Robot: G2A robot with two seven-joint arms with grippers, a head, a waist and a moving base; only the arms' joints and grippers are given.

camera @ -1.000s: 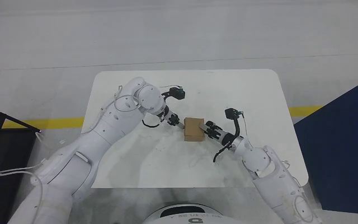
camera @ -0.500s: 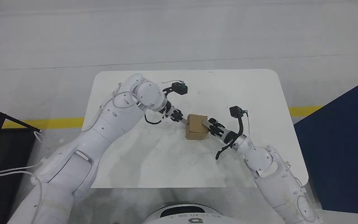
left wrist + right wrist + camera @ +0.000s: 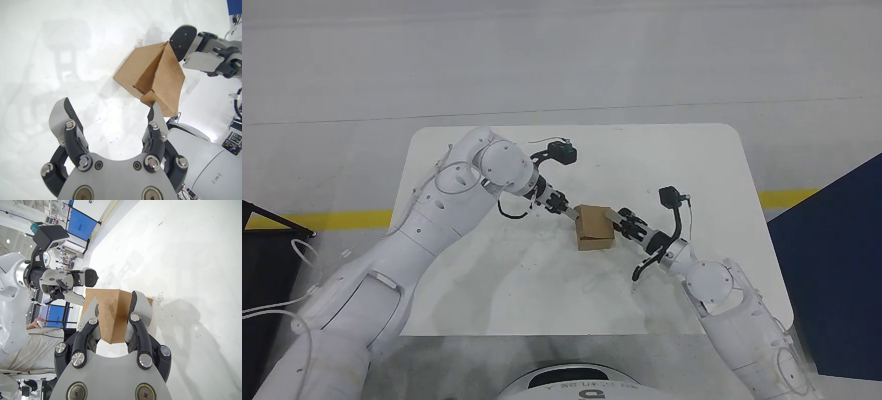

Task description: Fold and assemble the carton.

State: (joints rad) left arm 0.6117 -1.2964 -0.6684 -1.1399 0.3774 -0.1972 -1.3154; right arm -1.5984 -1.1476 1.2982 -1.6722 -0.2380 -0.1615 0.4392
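**Carton** [image 3: 594, 227]: one piece, brown cardboard, partly folded. You'll find it on the table [image 3: 492, 290] near the middle, between your two grippers. In the left wrist view the carton [image 3: 143, 62] has one panel low against the table [image 3: 56, 47]. A second flap [image 3: 168, 83] stands up tilted, meeting the panel along a crease. In the right wrist view the carton [image 3: 107, 313] shows a folded corner edge pointing toward the camera.

**Left gripper** [image 3: 564, 208]: your left arm's tool, at the side of the carton nearer the table's left edge. In its own view the left gripper [image 3: 110, 103] is spread wide with nothing between its fingers [image 3: 70, 108]. One fingertip sits right at the lower corner of the tilted flap. You cannot tell whether it touches. The other fingertip hangs over bare table, well apart from the cardboard. From the right wrist view, the left gripper [image 3: 88, 290] lies just beyond the carton's far edge, one dark pad above that edge.

**Right gripper** [image 3: 624, 225]: your right arm's tool, at the opposite side of the carton. In its own view the right gripper [image 3: 114, 297] is part open with cardboard between its fingers, one finger on each face of the folded corner. The left wrist view shows one dark pad of the right gripper [image 3: 181, 45] pressed flat on the top end of the raised flap.

**Table** [image 3: 189, 256]: white top, lightly scuffed, with small dark specks near the carton.
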